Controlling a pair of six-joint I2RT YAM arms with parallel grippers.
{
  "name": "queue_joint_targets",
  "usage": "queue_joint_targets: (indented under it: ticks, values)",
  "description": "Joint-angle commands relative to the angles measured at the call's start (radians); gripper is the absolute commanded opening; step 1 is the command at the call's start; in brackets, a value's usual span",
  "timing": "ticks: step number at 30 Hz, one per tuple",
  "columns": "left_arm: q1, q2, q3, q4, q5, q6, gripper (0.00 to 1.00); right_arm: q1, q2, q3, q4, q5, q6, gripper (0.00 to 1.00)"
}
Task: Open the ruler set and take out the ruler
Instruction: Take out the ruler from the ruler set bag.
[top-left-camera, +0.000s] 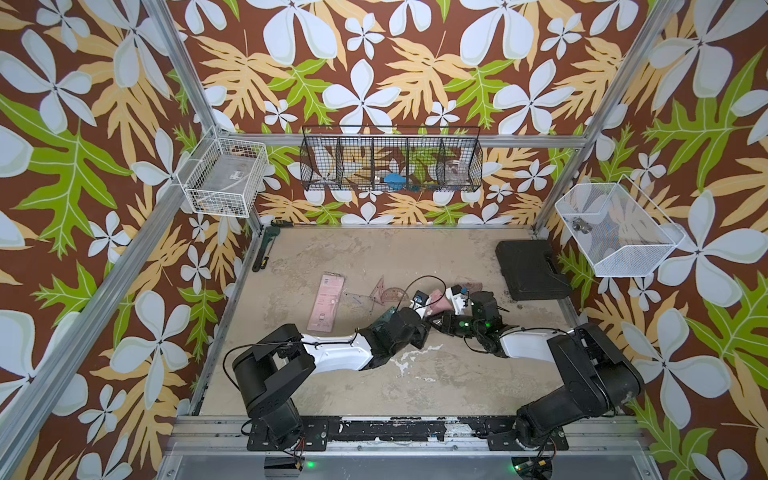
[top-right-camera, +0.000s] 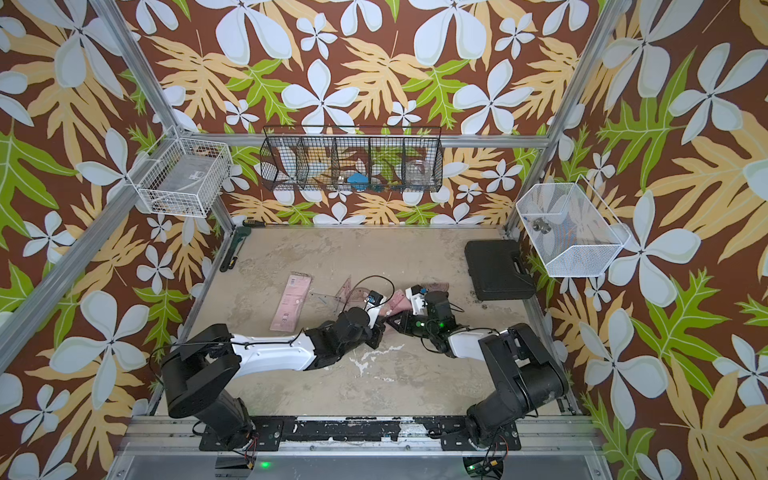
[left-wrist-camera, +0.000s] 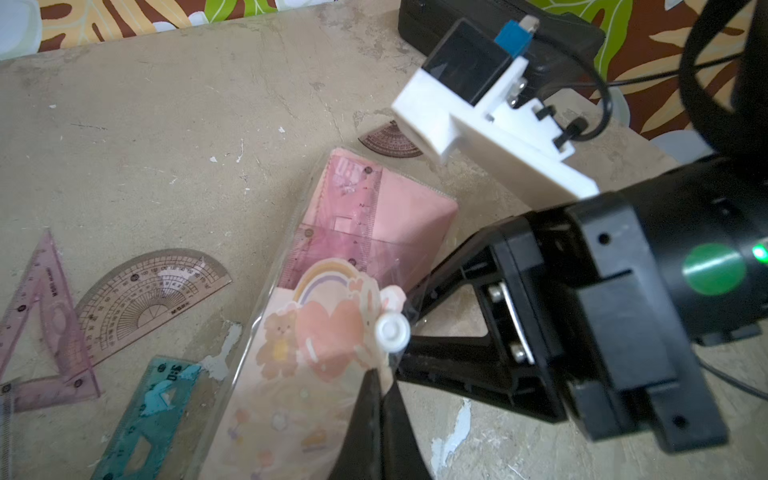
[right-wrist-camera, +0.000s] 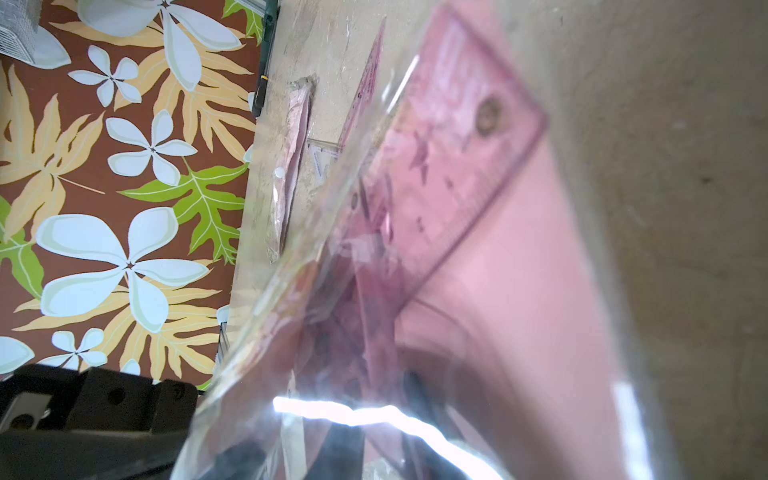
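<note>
The clear pouch (right-wrist-camera: 498, 270) filled the right wrist view, pressed almost against the lens, and the pink ruler (right-wrist-camera: 449, 145) showed through it. In the left wrist view the left gripper (left-wrist-camera: 380, 395) was pinched together on the pouch's edge, just beside the white snap (left-wrist-camera: 392, 332). The right gripper (left-wrist-camera: 415, 328) met the same end from the other side. Its tips were hidden by the plastic, so I could not tell whether it was clamped on anything. Whether the snap was fastened was also unclear.

In both top views the pouch sat between the two grippers, near the middle of the table (left-wrist-camera: 145, 145). Loose set squares (left-wrist-camera: 45, 316) and a protractor (left-wrist-camera: 153, 286) lay just beside it.

The step in hand looked like spreading the mouth. It would likely go best with the left gripper holding one wall firmly while the right takes only the opposite wall and peels it away. The right could then reach in and draw the ruler straight along its length. A sideways pull would probably buckle the thin plastic.

The ruler's long axis followed the pouch's. Its visible end pointed away from the grippers, roughly toward the black case (top-left-camera: 530, 270). The near end was hidden behind the printed card.
</note>
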Motion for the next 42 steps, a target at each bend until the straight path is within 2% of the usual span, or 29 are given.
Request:
queue_joint_targets:
  ticks: [1,7,13,27,42]
  values:
    - [0.000,-0.007,-0.004,0.054,0.010,0.000,0.00,0.002,0.001,-0.011,0.094,-0.016,0.071,0.16]
    - [0.000,0.001,-0.009,0.054,-0.011,-0.005,0.00,-0.001,-0.019,-0.018,0.115,-0.008,0.113,0.11]
    - [0.000,0.007,-0.012,0.047,-0.035,-0.004,0.00,-0.009,-0.049,-0.015,0.060,0.003,0.104,0.07]
    - [-0.001,0.048,0.021,-0.009,-0.094,-0.004,0.00,-0.023,-0.133,-0.007,-0.146,-0.001,0.027,0.01]
    - [0.002,0.087,0.083,-0.065,-0.141,-0.005,0.00,-0.064,-0.325,0.028,-0.503,0.002,-0.145,0.00]
